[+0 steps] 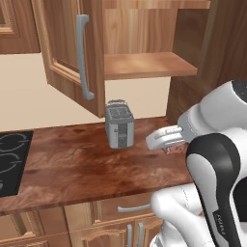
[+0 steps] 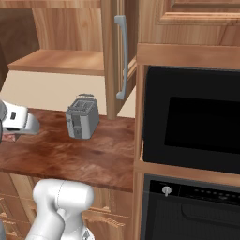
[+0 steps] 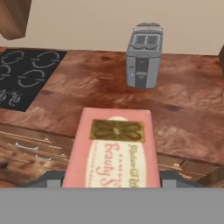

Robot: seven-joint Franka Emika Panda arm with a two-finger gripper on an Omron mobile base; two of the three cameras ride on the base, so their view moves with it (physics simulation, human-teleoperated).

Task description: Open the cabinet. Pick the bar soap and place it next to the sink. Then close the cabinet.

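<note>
- The tool [image 1: 170, 144], white with two fingers, is clenched on the pinkish-red rectangular bar soap [image 3: 114, 151]; the soap lies between its dark finger tips in the hand view.
- In the left base view a small piece of the soap shows under the white hand, above the reddish-brown wooden tabletop [image 1: 82, 164].
- The grey metal toaster [image 1: 119, 126] stands upright on the tabletop, apart from the soap, near the beige wall.
- The black cooktop [image 3: 24, 76] is set into the tabletop, well apart from the toaster.
- The brown wooden wall cabinet [image 1: 144, 62] above the toaster is open; its door [image 1: 67, 48] with a long grey bar handle [image 1: 84, 58] stands swung out.
- A black built-in oven [image 2: 192, 122] is beside the tabletop.
</note>
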